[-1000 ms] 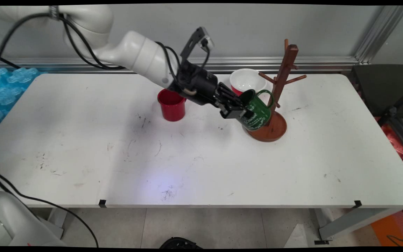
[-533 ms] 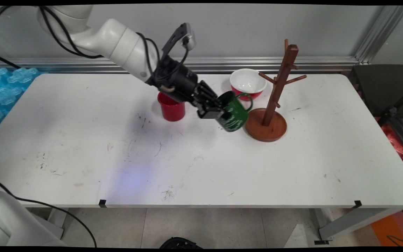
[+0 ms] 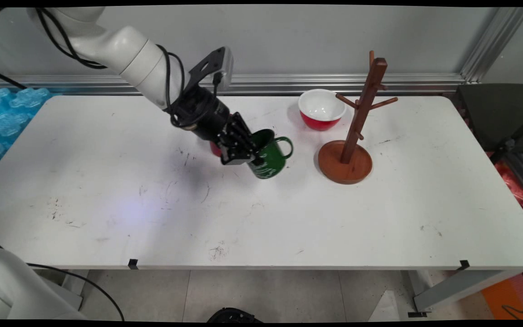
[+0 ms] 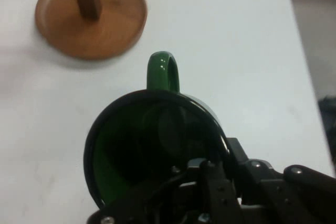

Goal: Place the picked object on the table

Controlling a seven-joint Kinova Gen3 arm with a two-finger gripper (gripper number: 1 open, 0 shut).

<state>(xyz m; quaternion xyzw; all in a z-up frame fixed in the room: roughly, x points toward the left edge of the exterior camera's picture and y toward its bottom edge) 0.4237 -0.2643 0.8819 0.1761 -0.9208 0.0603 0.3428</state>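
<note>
1 white table [image 3: 379, 218] carries everything, and over its middle the arm holds a green mug [image 3: 268, 156] off the surface, tilted, mouth toward the arm and handle toward the wooden mug tree [image 3: 354, 131]. The end effector [image 3: 239, 152] is clamped on the mug's rim; in the hand view 1 finger [image 4: 210, 182] reaches down inside the dark cup while the other sits outside the wall.

My main worry is that grip: it looks like a pinch on a thin, glossy rim, with the body hanging to 1 side, so the mug could pivot or slip out if the arm jerks, and it would drop on the table.

The mug tree stands to the right, apart from the mug, its round base and 1 upright post with short pegs; a swing that way could catch the handle on a peg and tip the stand. Beyond it, near the wall, sits a red bowl [image 3: 321, 110] with a white inside. A red cup [image 3: 214, 148] is mostly hidden behind the end effector, just beside it, and the black linkage could knock it.
</note>
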